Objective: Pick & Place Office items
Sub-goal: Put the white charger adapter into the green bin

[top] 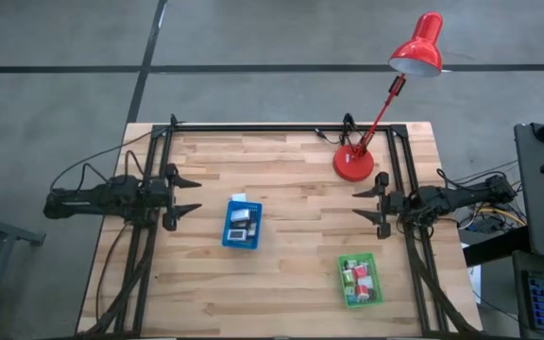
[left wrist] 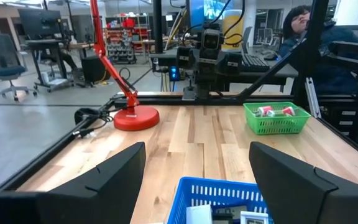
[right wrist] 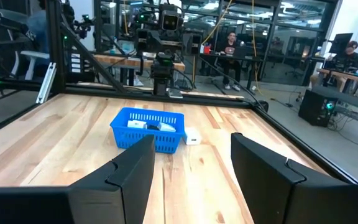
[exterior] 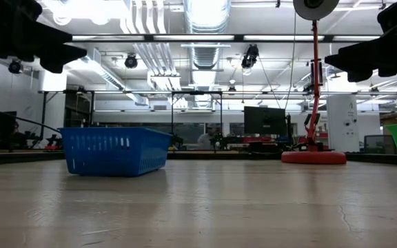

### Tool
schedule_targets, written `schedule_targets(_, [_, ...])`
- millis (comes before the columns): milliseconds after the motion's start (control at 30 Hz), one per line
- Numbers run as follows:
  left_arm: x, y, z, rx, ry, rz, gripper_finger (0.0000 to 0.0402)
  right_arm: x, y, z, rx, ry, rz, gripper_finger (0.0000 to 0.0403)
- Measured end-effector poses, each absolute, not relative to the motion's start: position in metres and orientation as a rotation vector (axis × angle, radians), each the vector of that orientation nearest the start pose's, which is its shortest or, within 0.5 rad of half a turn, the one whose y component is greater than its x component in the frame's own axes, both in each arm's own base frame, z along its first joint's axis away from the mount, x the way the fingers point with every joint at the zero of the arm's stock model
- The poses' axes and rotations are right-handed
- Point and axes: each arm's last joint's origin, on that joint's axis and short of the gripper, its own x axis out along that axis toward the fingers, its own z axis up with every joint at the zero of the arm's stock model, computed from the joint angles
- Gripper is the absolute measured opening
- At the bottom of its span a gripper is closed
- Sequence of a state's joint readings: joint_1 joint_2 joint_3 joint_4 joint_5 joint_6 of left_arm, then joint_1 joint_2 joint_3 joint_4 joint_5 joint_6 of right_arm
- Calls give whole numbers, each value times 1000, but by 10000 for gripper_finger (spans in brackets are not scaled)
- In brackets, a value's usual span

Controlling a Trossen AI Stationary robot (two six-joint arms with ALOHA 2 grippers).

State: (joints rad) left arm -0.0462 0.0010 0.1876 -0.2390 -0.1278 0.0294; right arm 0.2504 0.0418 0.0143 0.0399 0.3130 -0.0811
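The office items are small blocks lying in two trays. White, grey and dark ones sit in the blue tray (top: pixel 242 225) at the table's middle; red, white and green ones sit in the green tray (top: pixel 361 280) toward the near right. One small white block (right wrist: pixel 192 138) rests on the table against the blue tray's far end (top: pixel 239 198). My left gripper (top: pixel 189 194) hovers open at the table's left side, left of the blue tray. My right gripper (top: pixel 365 204) hovers open at the right side, over bare wood beyond the green tray. Both hold nothing.
A red desk lamp stands on its round base (top: pixel 353 163) near the far right corner, its arm leaning over the far edge. A black frame (top: pixel 281 127) runs along the far edge and both sides. Bare wood lies between the trays. A person (left wrist: pixel 303 31) sits beyond the table.
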Motion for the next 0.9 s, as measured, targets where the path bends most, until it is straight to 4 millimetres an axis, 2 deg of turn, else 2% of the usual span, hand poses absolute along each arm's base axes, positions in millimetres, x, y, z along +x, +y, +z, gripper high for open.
schedule_targets(300, [83,-1,202,5,51,62,292,97,16,169,-77,-8,-63,203])
schedule_targets(667, [89,-1,180,-138,100,73,292,97,16,169,53,-12,-63,203])
schedule_targets(900, [90,1,189,-112,13,120,292,97,15,169,47,-13,-78,203])
